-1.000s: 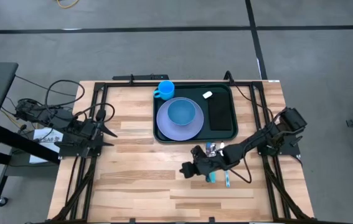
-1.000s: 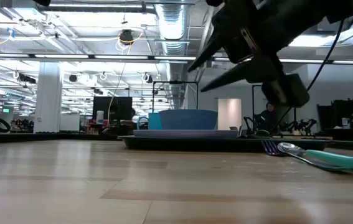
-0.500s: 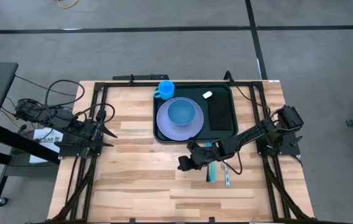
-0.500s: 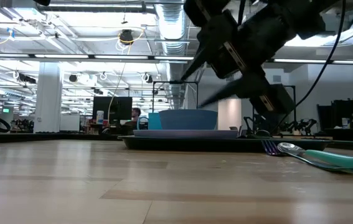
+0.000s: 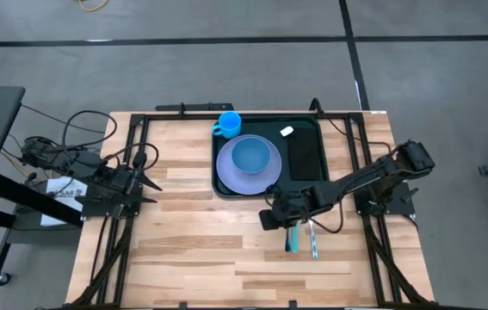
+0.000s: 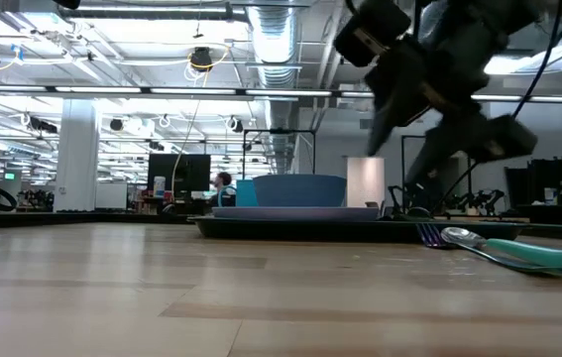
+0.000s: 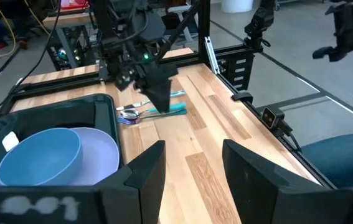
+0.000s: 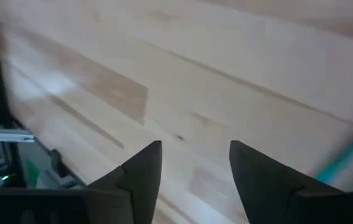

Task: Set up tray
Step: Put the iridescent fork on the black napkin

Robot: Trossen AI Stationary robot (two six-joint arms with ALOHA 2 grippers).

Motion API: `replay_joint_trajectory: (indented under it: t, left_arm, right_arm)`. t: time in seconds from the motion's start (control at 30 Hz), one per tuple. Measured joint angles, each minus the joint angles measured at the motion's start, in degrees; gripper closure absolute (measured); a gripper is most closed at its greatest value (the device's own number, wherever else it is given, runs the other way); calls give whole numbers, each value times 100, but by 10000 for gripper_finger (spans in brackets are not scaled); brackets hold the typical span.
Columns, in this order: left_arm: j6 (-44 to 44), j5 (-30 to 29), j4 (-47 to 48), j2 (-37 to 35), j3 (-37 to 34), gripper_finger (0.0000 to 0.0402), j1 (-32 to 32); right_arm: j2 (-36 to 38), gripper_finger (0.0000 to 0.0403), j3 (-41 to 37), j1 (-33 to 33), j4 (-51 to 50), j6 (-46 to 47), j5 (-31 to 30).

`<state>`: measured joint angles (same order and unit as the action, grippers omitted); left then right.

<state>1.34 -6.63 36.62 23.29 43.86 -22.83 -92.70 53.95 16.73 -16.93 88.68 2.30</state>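
The dark green tray (image 5: 305, 191) lies at the table's far middle. It holds a lilac plate (image 5: 226, 178) with a blue bowl (image 5: 255, 157), a blue cup (image 5: 226, 123), a flat black rectangle (image 5: 305, 157) and a small white piece (image 5: 287, 131). Teal-handled cutlery (image 5: 300, 239) lies on the wood just near of the tray, and shows in the low view too (image 6: 504, 254). My right gripper (image 5: 266, 220) hovers open above the table by the tray's near rim, left of the cutlery. My left gripper (image 5: 149, 179) waits open at the table's left edge.
Black frame rails (image 5: 132, 215) run along the table's left and right sides. Bare wood (image 5: 200, 250) spreads over the near half of the table. Cables (image 5: 63, 155) lie beyond the left edge.
My right gripper has swung toward the tray's near rim. Its fingers, which pointed toward the table's left, have tipped more steeply downward. It has stayed open. The cutlery and the things on the tray have not moved.
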Motion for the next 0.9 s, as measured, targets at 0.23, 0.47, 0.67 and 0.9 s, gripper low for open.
replay_joint_trajectory:
  t: [0.23,0.47,0.67,0.9]
  left_arm:
    - [0,0,-2,2,0,253,0]
    - [0,0,-2,2,0,253,0]
    - [-2,2,4,2,0,253,0]
    - [-7,4,31,2,0,253,0]
  right_arm:
    - [251,240,-4,52,-1156,385,-218]
    - [-1,220,2,37,-1159,467,-117]
    - [-147,210,-11,37,-1393,614,-87]
    - [-138,219,-2,37,-1444,693,-374]
